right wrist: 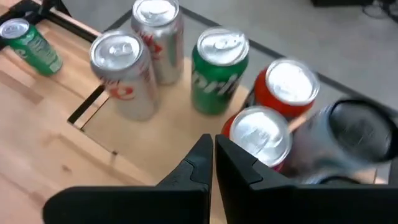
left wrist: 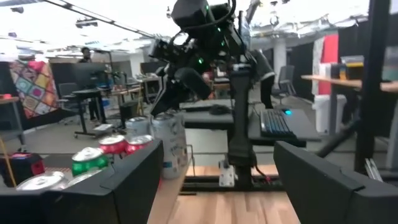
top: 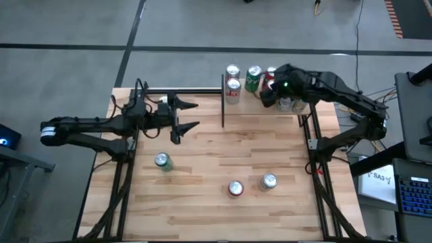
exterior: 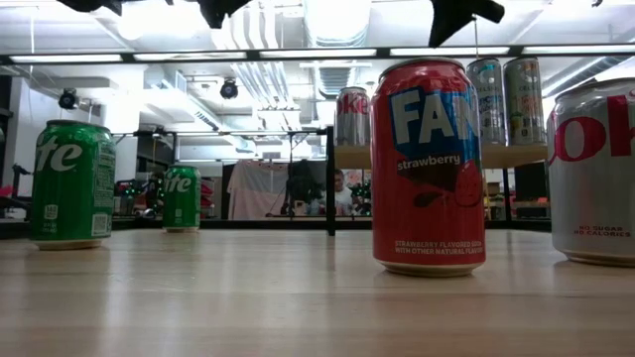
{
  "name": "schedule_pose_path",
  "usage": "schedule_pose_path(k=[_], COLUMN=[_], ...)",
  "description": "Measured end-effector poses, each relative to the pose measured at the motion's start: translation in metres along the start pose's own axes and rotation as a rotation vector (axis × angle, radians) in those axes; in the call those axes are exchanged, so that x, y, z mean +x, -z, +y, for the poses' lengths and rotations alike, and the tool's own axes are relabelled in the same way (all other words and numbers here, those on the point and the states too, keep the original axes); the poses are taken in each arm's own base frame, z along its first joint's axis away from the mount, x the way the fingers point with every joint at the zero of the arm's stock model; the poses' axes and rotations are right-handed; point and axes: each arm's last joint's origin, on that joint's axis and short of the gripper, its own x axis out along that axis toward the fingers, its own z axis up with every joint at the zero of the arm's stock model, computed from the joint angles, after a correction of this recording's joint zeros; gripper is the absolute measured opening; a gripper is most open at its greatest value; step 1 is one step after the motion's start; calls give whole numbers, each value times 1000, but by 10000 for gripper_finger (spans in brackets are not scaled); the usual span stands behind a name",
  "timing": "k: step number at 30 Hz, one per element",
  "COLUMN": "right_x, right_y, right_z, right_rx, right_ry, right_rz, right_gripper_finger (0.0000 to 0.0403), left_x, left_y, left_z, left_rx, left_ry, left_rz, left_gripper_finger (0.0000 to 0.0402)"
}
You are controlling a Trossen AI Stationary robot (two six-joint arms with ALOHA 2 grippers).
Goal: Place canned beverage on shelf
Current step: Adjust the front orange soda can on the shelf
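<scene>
four cans stand loose on the tabletop (top: 202, 202), all well clear of the shelf (top: 263, 108), which sits at the table's far right corner on thin black posts.

- two green cans (top: 163, 161): on the tabletop, far from the shelf, toward the left arm's side.
- red can (top: 235, 188): on the tabletop, nearer the front edge, well apart from the shelf.
- silver can (top: 268, 181): just beside the red can, on the side below the shelf.
- shelf contents: two silver cans (right wrist: 121, 74) side by side at the shelf's left end, a green can on the shelf (right wrist: 217, 70) next to them, then two red-sided cans (right wrist: 289, 87) and two further pale cans, partly blurred, under the right arm. all upright.
- right gripper (right wrist: 213, 163): hanging over the shelf, above the cluster of red-sided cans, fingers pressed together, nothing between them.
- left gripper (top: 189, 115): over the tabletop just to the left of the shelf's black post, pointing toward the shelf, fingers spread apart and holding nothing.
- room beyond the table: desks, monitors, a person seated in the distance.
</scene>
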Motion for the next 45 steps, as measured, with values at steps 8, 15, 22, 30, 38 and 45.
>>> schedule_pose_path(k=[8,15,22,30,38,45], right_x=[4,28,39,46,65,70], right_y=[13,6,-3,-12,-16,-20], right_z=[11,33,43,52,49,43], right_rx=[116,92,7,3,9,4], right_ry=[46,50,217,271,322,366], right_rz=[84,93,148,201,233,220], right_gripper_finger=[9,9,9,9,9,9], left_x=[-19,-37,-40,-34,-29,-29], left_y=[10,1,-1,-2,-3,-3], left_z=[-12,-12,-12,-12,-12,-12], left_rx=[48,26,37,78,101,111], left_ry=[51,48,46,45,45,45], left_rz=[-3,-66,-77,-74,-69,-68], left_gripper_finger=[291,291,291,291,291,291])
